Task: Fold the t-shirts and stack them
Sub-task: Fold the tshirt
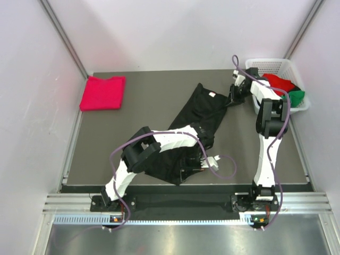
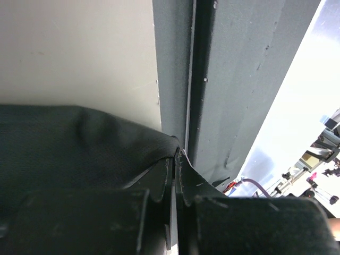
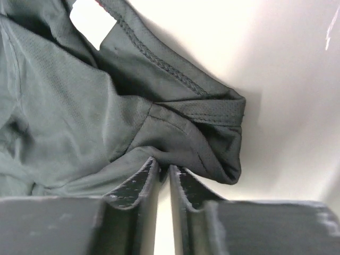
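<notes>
Since the black t-shirt [image 1: 204,109] looked limp and light, the left gripper [image 2: 175,154] clenched its 6 o'clock hem and the right gripper [image 3: 163,167] its 2 o'clock edge.

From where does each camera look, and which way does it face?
Top external: above and behind, facing down on the table; left arm and right arm show.
Left wrist: on its arm, facing past the left tool onto the black t-shirt.
Right wrist: likewise, past the right tool onto the same shirt.
All three share that shirt.
</notes>
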`<state>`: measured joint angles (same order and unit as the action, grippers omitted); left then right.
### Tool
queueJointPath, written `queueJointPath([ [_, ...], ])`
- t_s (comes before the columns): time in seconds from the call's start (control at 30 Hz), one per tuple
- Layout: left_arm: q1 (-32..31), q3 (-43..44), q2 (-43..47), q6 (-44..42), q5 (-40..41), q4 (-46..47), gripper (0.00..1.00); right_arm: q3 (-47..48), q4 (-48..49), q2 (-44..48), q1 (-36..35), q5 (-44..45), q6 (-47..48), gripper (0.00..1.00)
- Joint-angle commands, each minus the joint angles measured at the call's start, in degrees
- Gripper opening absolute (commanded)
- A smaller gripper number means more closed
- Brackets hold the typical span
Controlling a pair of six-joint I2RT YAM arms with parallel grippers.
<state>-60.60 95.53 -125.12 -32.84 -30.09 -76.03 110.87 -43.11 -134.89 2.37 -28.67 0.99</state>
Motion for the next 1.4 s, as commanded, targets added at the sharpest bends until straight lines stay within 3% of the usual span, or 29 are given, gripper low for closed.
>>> queueJointPath([
  [0.0, -0.4, 2.6, -1.9, 0.1, -1.1, 0.4, 0.0, 4.0, 2.3, -4.5, -0.9, 1.0, -0.6, 0.1],
  [0.2, -0.4, 10.9, -7.3, 0.2, -0.7, -0.7, 0.0, 10.1, 3.4, -8.5, -4.4, 1.1, -0.4, 0.04],
  [0.5, -0.7, 25.1, -16.2, 1.6, -2.2, -1.7, 0.0, 22.4, 7.2, -12.9, -7.9, 0.2, -3.8, 0.06],
  [0.6, -1.5, 29.0, -17.9, 2.3, -2.8, -1.1, 0.08, 23.1, 10.5, -13.2, -8.2, -0.2, -6.8, 0.08],
  [0.67, -2.2, 31.4, -18.2, 3.9, -3.1, -0.4, 0.26, 24.3, 12.9, -13.6, -8.8, -0.2, -7.8, 0.08],
  [0.73, -2.6, 33.0, -17.4, 4.6, -3.7, -0.1, 0.33, 24.7, 14.5, -13.7, -9.4, -0.3, -8.1, 0.08],
  [0.77, -2.7, 32.9, -15.2, 6.0, -3.2, 0.2, 0.41, 24.6, 14.8, -13.6, -9.6, -0.3, -8.1, 0.09],
  [0.83, -2.6, 32.4, -12.0, 7.1, -2.2, 0.8, 0.5, 23.9, 15.2, -12.6, -9.8, 0.0, -8.1, 0.14],
  [0.87, -2.4, 32.4, -8.2, 7.1, -0.7, 0.3, 0.61, 23.4, 15.3, -12.1, -9.8, 0.0, -8.0, 0.17],
  [0.9, -2.2, 32.4, -6.2, 7.2, 0.2, -0.2, 0.62, 22.1, 15.2, -11.4, -9.5, 0.1, -7.9, 0.32],
  [1.0, 3.8, 32.4, 2.3, 10.7, 4.8, 3.4, 0.7, 17.9, 14.7, -5.2, -8.7, -1.1, -7.4, 0.48],
  [1.17, 20.8, 32.1, 11.1, 21.0, 10.7, 17.6, 0.82, 6.1, 13.3, 9.2, -6.6, -0.7, -5.5, 0.52],
  [1.23, 28.1, 35.4, 9.5, 25.4, 14.3, 19.6, 0.81, -3.3, 13.8, 17.5, -6.2, -0.2, -4.4, 0.52],
  [1.37, 36.0, 38.7, 0.8, 30.5, 10.2, 23.1, 0.73, -18.6, 14.4, 27.9, -6.6, -2.4, -2.0, 0.53],
])
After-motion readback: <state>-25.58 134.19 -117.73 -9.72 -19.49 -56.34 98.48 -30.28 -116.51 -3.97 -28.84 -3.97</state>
